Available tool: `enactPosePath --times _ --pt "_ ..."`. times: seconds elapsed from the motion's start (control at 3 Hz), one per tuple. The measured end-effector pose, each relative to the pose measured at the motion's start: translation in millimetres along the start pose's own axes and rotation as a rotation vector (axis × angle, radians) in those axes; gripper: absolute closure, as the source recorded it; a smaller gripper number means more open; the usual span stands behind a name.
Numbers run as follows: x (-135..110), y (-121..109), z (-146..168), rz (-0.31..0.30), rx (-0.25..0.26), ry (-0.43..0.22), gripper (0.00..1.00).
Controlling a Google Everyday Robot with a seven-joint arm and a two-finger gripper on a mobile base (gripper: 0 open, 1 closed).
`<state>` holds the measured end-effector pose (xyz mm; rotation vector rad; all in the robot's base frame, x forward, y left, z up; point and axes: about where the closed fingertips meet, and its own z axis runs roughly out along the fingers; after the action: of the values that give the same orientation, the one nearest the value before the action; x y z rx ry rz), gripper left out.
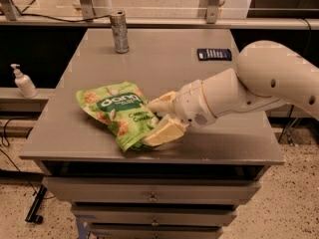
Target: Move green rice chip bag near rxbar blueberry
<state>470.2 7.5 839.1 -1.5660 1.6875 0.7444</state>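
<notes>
I read the pincer (160,118) as partly open, straddling the right edge of the green rice chip bag (112,111).

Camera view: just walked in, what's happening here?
The robot arm reaches in from the right. Its hand is at the right edge of the green rice chip bag, fingers spread with the bag's edge between them. The bag lies near the front of the table. The rxbar blueberry sits apart at the back right, and a metal can stands at the back left.
</notes>
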Motion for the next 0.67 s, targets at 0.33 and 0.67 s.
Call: enactPosePath --times 0.33,0.67 --pt "1 -6 -20 -0.02 0.025 0.016 0.88" --pt "-9 -19 -55 -0.049 0.08 0.02 1.0"
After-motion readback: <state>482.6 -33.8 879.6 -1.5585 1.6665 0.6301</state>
